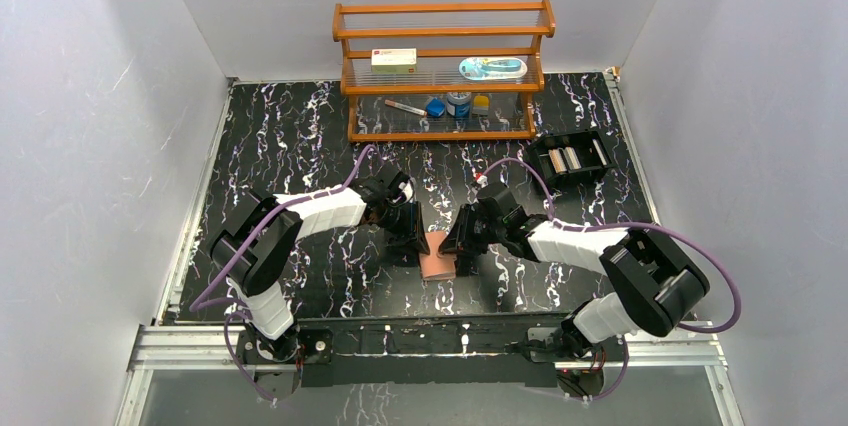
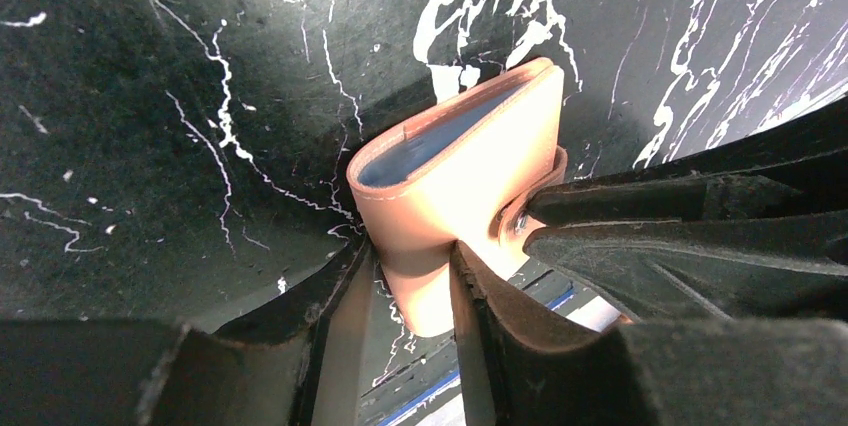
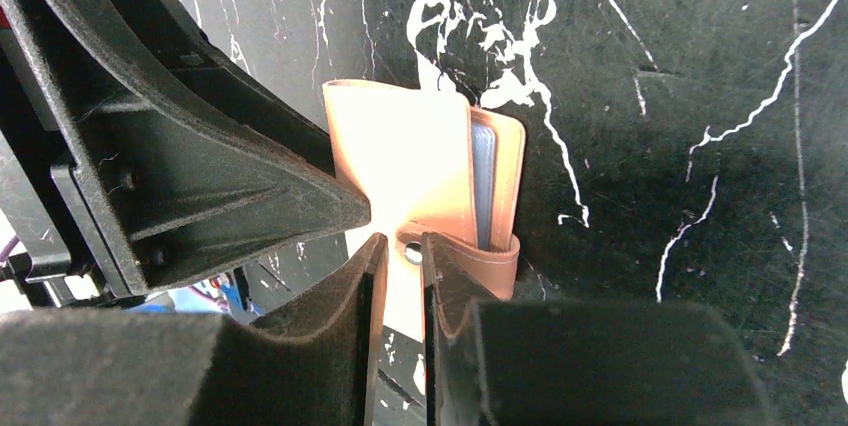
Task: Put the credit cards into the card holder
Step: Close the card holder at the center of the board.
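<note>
The tan-pink card holder (image 1: 437,266) stands on the black marble table between my two grippers. In the left wrist view the card holder (image 2: 470,171) is folded, with bluish-grey sleeves showing at its top edge. My left gripper (image 2: 410,258) is part open around its body, seen from above at its left side (image 1: 412,244). My right gripper (image 3: 403,246) is shut on the flap by the snap hole of the card holder (image 3: 410,161), at its right side (image 1: 462,246). Whitish card-like pieces (image 1: 565,158) stand in the black tray; I cannot tell whether they are the credit cards.
The black compartment tray (image 1: 596,141) sits at the back right. A wooden shelf rack (image 1: 445,34) stands at the back, holding a white box with a red label (image 1: 393,60), a bluish packet (image 1: 492,68) and small items. White walls close in on both sides.
</note>
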